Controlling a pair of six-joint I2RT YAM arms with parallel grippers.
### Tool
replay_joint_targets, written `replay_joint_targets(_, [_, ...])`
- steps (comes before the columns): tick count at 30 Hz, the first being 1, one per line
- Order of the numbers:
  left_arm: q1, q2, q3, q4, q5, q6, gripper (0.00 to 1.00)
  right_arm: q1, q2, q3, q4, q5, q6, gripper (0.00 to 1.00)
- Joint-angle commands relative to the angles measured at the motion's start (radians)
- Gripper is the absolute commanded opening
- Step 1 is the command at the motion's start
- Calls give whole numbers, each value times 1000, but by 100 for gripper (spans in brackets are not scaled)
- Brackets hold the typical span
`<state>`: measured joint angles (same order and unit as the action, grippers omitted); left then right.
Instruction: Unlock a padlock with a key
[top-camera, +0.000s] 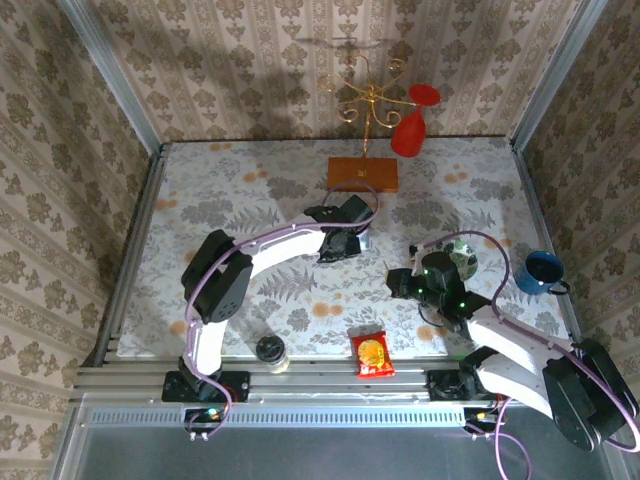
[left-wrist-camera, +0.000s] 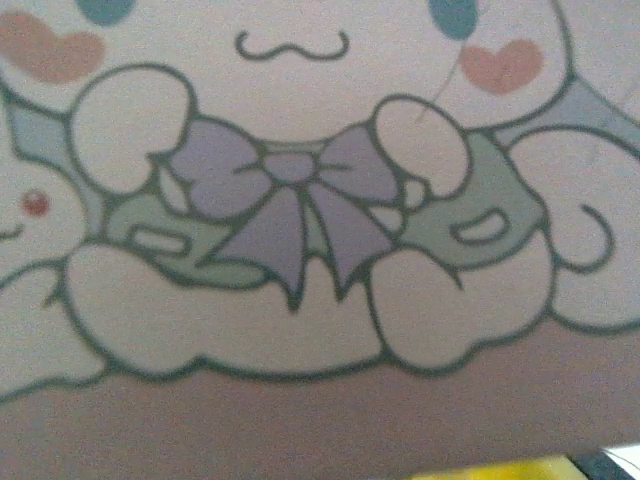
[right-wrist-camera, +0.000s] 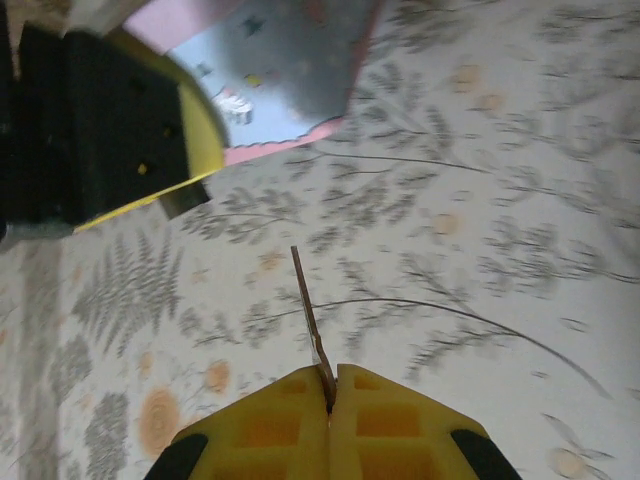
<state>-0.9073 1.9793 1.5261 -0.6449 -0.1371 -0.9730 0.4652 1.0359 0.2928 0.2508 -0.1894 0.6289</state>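
The key (right-wrist-camera: 308, 310) is pinched between the pressed-together fingers of the right gripper (right-wrist-camera: 330, 390), apart from the tin (right-wrist-camera: 280, 80) where the left gripper (top-camera: 338, 243), its finger spread indiscernible, is placed; the padlock, presumably there, is judged not yet entered or turned.

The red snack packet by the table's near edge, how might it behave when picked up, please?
The red foil snack packet looks thin and pouch-like, so probably light and floppy. Its smooth film may slip when pinched. Lying flat, it should slide, not roll.
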Motion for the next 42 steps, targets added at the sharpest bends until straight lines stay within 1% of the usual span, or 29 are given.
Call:
replay_joint_targets(1, [14,-65,42,-53,84,-35,0,16,41,-24,194,-76,-44,0])
replay_joint_targets(7, [15,-102,49,-29,88,-15,0,16,163,2,342,-190,-51,0])
replay_joint_targets(11, [23,-123,49,-18,85,-16,0,16,237,51,362,-235,-57,0])
replay_joint_targets(15, [34,-116,50,-14,114,-39,0,18,295,71,400,-242,-57,0])
replay_joint_targets(22, [49,-108,23,7,154,-79,0,20,440,72,570,-252,-42,0])
replay_joint_targets(27, [56,-111,-1,34,166,-103,0,24,495,52,676,-251,-34,0])
replay_joint_targets(31, [56,-106,-9,45,169,-113,0,30,513,43,710,-239,-46,0])
replay_joint_targets(35, [58,-99,-13,54,175,-124,0,30,530,58,699,-233,-47,0])
replay_joint_targets(42, [58,-96,-11,64,183,-125,0,32,549,62,729,-247,-41,0])
